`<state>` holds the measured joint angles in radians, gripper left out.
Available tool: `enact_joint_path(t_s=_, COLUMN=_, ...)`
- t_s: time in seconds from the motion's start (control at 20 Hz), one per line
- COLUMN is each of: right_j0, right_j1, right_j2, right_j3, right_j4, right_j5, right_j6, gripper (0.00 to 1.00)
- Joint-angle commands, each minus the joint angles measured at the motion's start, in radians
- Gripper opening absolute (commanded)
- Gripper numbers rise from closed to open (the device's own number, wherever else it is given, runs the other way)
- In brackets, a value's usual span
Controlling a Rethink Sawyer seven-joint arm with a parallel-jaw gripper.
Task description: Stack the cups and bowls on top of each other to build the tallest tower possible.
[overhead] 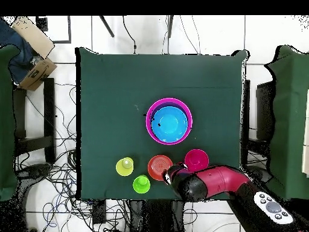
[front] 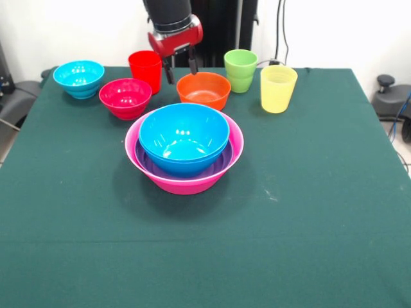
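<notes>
The tower stands mid-table: a pink bowl (front: 186, 183) (overhead: 149, 124) holds a purple bowl (front: 220, 163), with a blue bowl (front: 184, 136) (overhead: 169, 122) on top. Behind it sits the orange bowl (front: 203, 90) (overhead: 158, 167). My gripper (front: 181, 70) (overhead: 171, 174) hangs open and empty just above the orange bowl's far rim, next to the red cup (front: 146, 69). The green cup (front: 241, 69) (overhead: 141, 184) and yellow cup (front: 278, 88) (overhead: 125, 166) stand upright to the right in the front view. The magenta-red bowl (front: 125, 97) (overhead: 196, 159) and cyan bowl (front: 79, 78) sit to the left.
In the overhead view my arm (overhead: 211, 181) covers the red cup and the cyan bowl. The green table cloth (front: 289, 212) stretches toward the camera in the front view. Cables and a cardboard box (overhead: 33, 45) lie off the table.
</notes>
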<state>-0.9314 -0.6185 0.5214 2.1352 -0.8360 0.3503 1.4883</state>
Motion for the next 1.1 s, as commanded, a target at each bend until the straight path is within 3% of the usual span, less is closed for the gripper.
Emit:
enact_joint_path(t_s=0.05, right_j0=0.065, right_j1=0.042, right_j2=-0.027, right_j3=-0.083, right_j4=-0.125, right_j5=-0.109, right_j6=0.044, gripper=1.0)
enact_joint_path(t_s=0.2, right_j0=0.068, right_j1=0.051, right_j2=-0.035, right_j3=-0.084, right_j4=-0.139, right_j5=-0.131, right_j6=0.048, gripper=1.0)
enact_joint_path(t_s=0.85, right_j0=-0.083, right_j1=0.077, right_j2=0.067, right_j3=-0.018, right_j4=-0.174, right_j5=-0.219, right_j6=-0.021, gripper=1.0)
enact_joint_path(t_s=1.1, right_j0=-0.063, right_j1=0.074, right_j2=0.045, right_j3=-0.021, right_j4=-0.201, right_j5=-0.242, right_j6=0.001, gripper=1.0)
